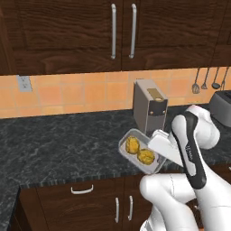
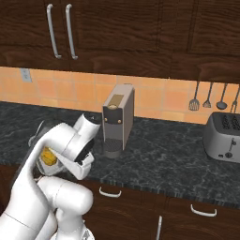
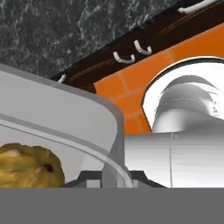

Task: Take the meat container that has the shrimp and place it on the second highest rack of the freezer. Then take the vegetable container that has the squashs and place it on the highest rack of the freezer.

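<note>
The vegetable container (image 1: 127, 152) is a grey tray holding two yellow squashs (image 1: 139, 150). It hangs tilted at the counter's front edge, just left of my arm. My gripper (image 1: 157, 152) is shut on its right rim. In the hand view the container's rim (image 3: 87, 114) curves between my fingertips (image 3: 92, 179), with one squash (image 3: 27, 168) at the lower left and my gripper (image 3: 116, 178) clamped on the wall. From the right base view a bit of squash (image 2: 48, 156) peeks out behind my arm. The meat container with the shrimp and the freezer are out of view.
A grey coffee machine (image 1: 150, 108) (image 2: 118, 119) stands at the back of the dark stone counter (image 1: 58, 144). A toaster (image 2: 224, 136) sits to the right, with utensils (image 2: 208, 96) hanging on the tiled wall. Dark cabinets hang above, and drawers line the counter front below.
</note>
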